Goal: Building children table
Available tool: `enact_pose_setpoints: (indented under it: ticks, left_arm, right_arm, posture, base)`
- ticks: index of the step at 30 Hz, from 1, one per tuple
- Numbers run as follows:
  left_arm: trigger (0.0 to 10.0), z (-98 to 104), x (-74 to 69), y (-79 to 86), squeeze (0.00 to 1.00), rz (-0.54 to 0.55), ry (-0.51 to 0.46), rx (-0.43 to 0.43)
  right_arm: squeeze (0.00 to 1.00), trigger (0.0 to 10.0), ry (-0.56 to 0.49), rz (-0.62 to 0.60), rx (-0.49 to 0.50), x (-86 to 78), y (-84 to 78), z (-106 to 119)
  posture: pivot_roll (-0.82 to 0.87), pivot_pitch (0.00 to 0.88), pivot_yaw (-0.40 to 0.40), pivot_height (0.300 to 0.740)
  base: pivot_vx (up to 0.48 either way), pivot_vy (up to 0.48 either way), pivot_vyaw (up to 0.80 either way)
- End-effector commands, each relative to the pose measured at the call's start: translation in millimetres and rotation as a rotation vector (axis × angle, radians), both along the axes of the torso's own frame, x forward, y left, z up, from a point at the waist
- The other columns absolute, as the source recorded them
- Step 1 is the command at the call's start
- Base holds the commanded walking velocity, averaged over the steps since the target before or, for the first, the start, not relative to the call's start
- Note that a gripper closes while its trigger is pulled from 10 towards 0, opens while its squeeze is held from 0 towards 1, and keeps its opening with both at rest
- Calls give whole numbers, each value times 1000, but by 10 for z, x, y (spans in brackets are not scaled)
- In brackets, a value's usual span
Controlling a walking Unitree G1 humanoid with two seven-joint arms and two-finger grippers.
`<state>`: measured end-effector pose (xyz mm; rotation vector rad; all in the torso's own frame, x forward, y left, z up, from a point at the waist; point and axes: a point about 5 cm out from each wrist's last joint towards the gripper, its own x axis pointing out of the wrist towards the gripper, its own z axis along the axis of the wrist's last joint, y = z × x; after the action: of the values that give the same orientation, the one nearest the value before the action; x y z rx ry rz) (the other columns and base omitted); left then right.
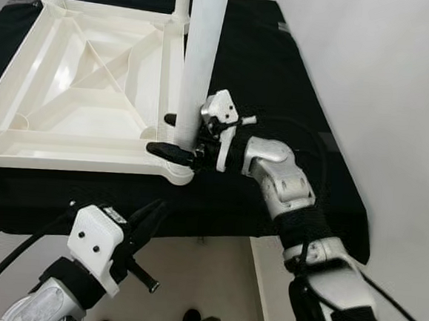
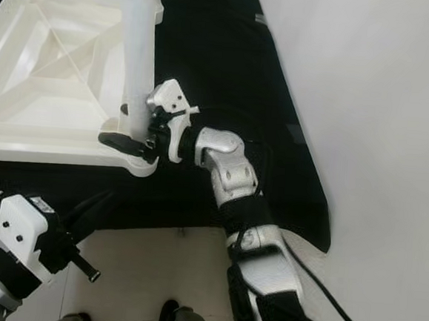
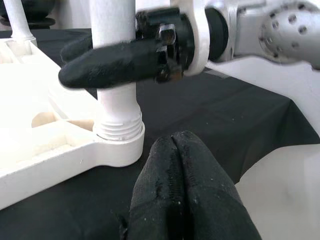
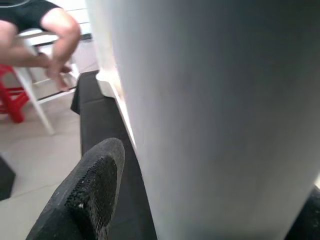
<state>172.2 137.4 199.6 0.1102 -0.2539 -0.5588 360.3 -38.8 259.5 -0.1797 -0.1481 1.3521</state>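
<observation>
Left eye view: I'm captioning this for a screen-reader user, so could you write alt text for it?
The right gripper clasps a white table leg standing upright in the corner socket of an upturned white plastic tabletop on a black cloth. The left gripper is held shut by the cloth's near edge.
</observation>
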Motion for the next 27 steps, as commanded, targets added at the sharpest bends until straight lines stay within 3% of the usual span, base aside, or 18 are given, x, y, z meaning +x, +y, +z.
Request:
enact_pose_setpoints:
  ticks: [1,13,18,19,21,22,23,24,25,26,27]
  left_arm:
    - [10000,-59,-23,-18,0,-10,18,17]
    - [10000,-33,-39,-28,0,-8,11,22]
    - [10000,20,15,-34,0,-9,-2,22]
    - [10000,29,22,-35,0,-10,-4,22]
    - [10000,40,19,-24,0,-12,-5,23]
    - [10000,40,19,-24,0,-12,-5,23]
    - [10000,43,13,-18,0,-13,-5,24]
    - [10000,43,13,-18,0,-13,-5,24]
    - [10000,54,8,-11,0,-14,-6,25]
    - [10000,56,3,-7,0,-16,-4,26]
    - [10000,56,3,-7,0,-16,-4,26]
  right_arm:
    - [0,0,2,86,-2,-17,66,16]
    - [0,0,-1,167,-30,59,90,55]
    - [0,0,18,76,-42,120,-29,-59]
    - [0,0,26,2,-38,156,-90,-102]
    - [0,0,102,-323,-32,245,-280,-382]
    - [0,0,102,-323,-32,245,-280,-382]
    - [0,0,134,-552,-41,281,-363,-539]
    - [0,0,134,-552,-41,281,-363,-539]
    - [0,0,163,-753,-34,188,-447,-748]
    - [0,0,209,-856,-34,29,-462,-933]
    - [0,0,209,-856,-34,29,-462,-933]
  posture:
    - [235,215,-184,740]
    - [237,226,-186,740]
    - [212,232,-186,740]
    - [210,232,-187,740]
    - [202,230,-187,740]
    - [202,230,-187,740]
    - [202,233,-185,740]
    - [202,233,-185,740]
    - [207,248,-175,740]
    - [194,246,-164,740]
    - [194,246,-164,740]
  base:
    - [0,0,0]
    - [0,0,0]
    - [0,0,0]
    - [0,0,0]
    - [0,0,0]
    - [0,0,0]
    - [0,0,0]
    - [0,0,0]
    - [0,0,0]
    - [0,0,0]
    - [0,0,0]
